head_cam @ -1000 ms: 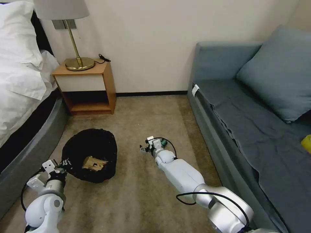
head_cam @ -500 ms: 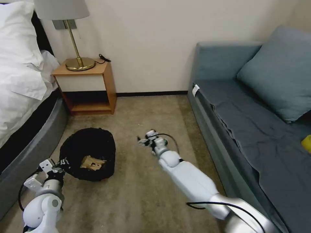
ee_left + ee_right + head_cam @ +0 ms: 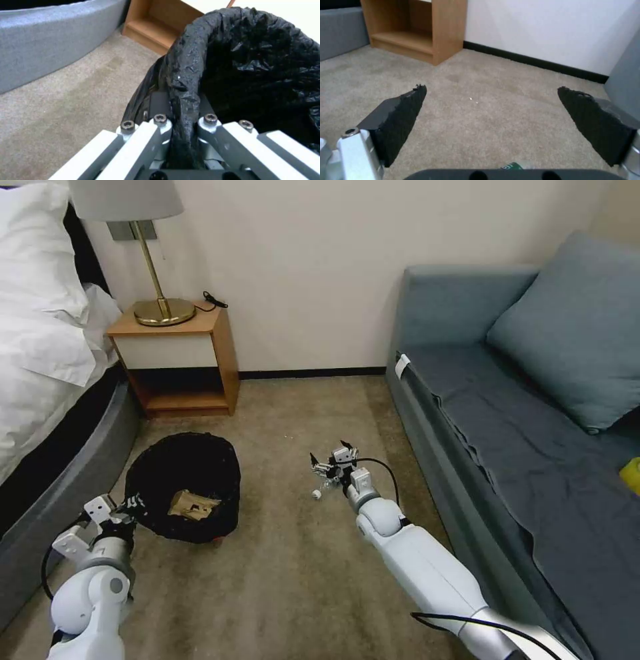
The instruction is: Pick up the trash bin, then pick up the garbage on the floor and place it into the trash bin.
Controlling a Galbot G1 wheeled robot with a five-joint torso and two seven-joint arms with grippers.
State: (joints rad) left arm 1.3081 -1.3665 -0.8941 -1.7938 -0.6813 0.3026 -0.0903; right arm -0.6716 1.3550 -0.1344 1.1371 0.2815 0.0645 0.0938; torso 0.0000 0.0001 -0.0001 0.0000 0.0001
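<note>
The trash bin (image 3: 183,473), lined with a glossy black bag, stands on the carpet at the left, and a tan paper wad (image 3: 193,505) lies inside it. My left gripper (image 3: 132,508) is shut on the bin's near rim; the left wrist view shows the liner (image 3: 186,75) pinched between the left gripper's (image 3: 183,110) fingers. My right gripper (image 3: 331,461) hovers low over the carpet mid-room, to the right of the bin, open and empty. A small pale piece of garbage (image 3: 317,493) lies just under it. In the right wrist view the wide-open right gripper (image 3: 491,88) spans bare carpet, with a green-labelled bottle (image 3: 511,165) at the frame's edge.
A wooden nightstand (image 3: 180,360) with a brass lamp (image 3: 160,310) stands against the back wall. The bed (image 3: 53,380) runs along the left and a blue-grey sofa (image 3: 520,400) along the right, with a yellow thing (image 3: 630,473) on its seat. Open carpet lies between them.
My right gripper has risen and turned a little. The bin and my left gripper on its rim have shifted slightly away from me.
</note>
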